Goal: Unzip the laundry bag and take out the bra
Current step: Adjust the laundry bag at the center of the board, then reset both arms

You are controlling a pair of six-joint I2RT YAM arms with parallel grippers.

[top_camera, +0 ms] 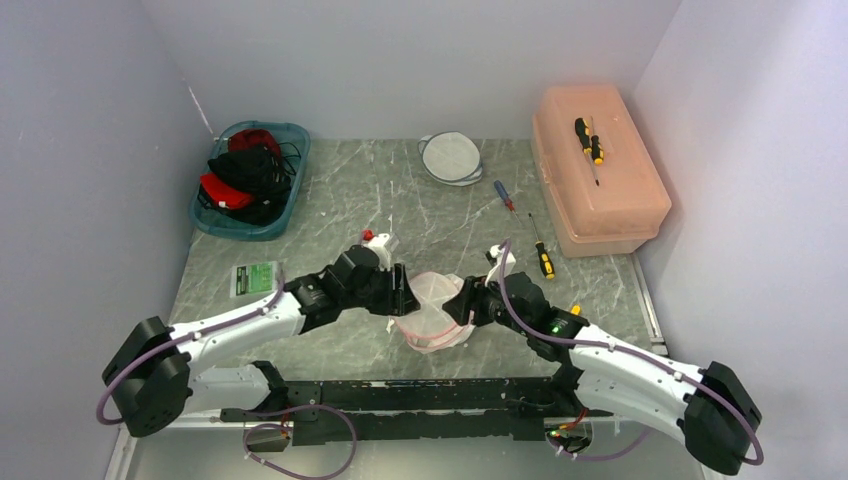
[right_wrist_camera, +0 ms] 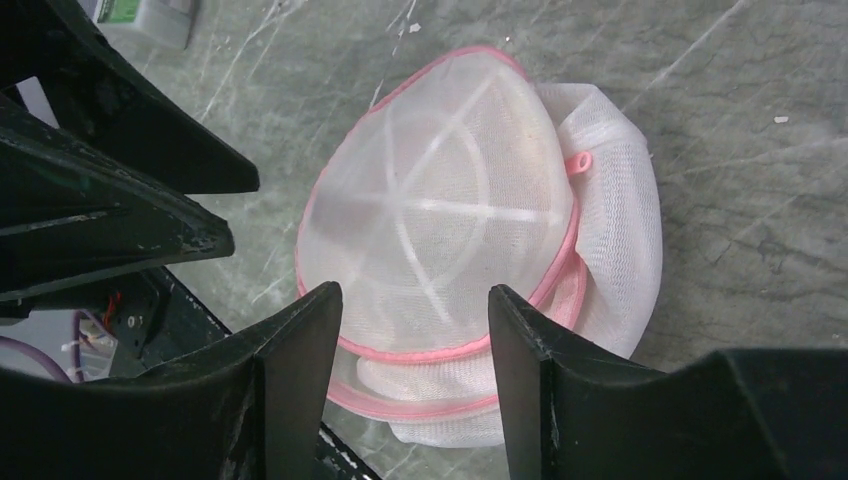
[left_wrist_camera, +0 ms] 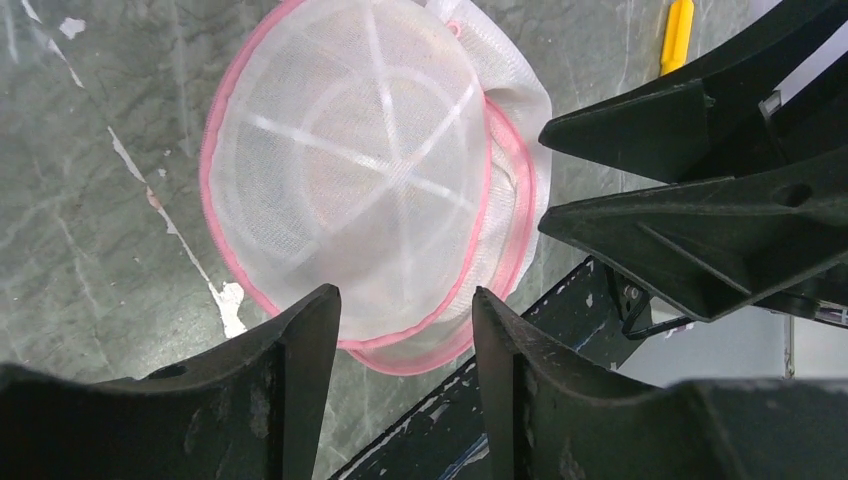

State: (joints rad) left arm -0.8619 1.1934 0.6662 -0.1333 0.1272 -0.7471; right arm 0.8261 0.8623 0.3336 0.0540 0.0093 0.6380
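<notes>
A domed white mesh laundry bag with pink trim lies on the grey worktop between my left tool and right tool. Both are part open and empty. The bag looks light, soft and springy. I would pinch its small pink tab.

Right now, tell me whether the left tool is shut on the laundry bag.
No: the left tool stands open, and the laundry bag lies on the table beyond its gap.

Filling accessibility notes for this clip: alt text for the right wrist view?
A white mesh laundry bag with pink trim lies on the grey marbled table, its near rim between the right tool's open black fingers. The left tool shows at upper left.
</notes>
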